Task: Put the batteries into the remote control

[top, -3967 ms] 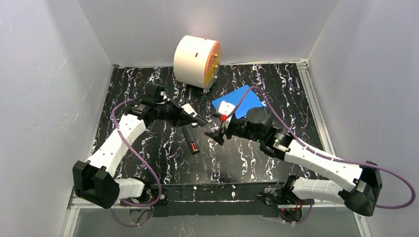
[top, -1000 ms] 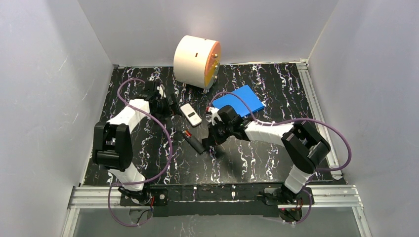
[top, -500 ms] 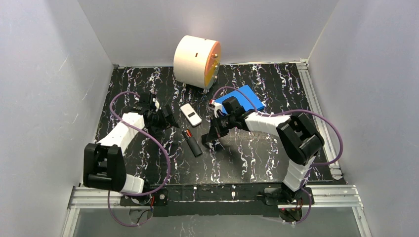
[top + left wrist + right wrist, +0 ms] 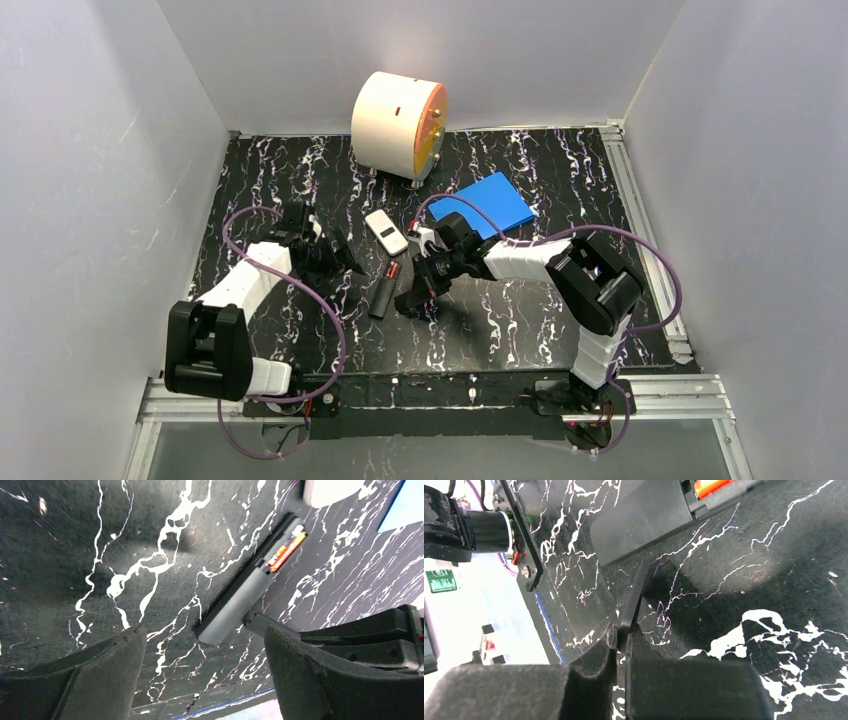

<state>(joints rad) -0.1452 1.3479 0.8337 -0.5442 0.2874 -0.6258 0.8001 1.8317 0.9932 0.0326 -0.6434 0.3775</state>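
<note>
At the middle of the black marbled tabletop [image 4: 520, 330] lies the long dark grey remote control [image 4: 381, 297], its bay uncovered at the far end with the thin orange-red battery [image 4: 392, 270] inside. A darker battery may lie alongside it; I cannot tell.

The right claw [image 4: 623, 642] is pinched tight on a thin dark flat plate [image 4: 636, 587], probably the bay cover, held edge-on just beside the remote's near end. The left claw [image 4: 205, 630] stands wide apart, gripping nothing, left of the remote.

Nothing pins the remote. Pushed in at an angle, the plate would likely shove it along or jolt the battery loose, and it could slip in so narrow a pinch.

Count:
- two remotes, counting the small white one [image 4: 385, 232]
- one sure battery
- one plate
- one flat blue pad [image 4: 495, 200]
- one cream drum with an orange face [image 4: 390, 120]
</note>
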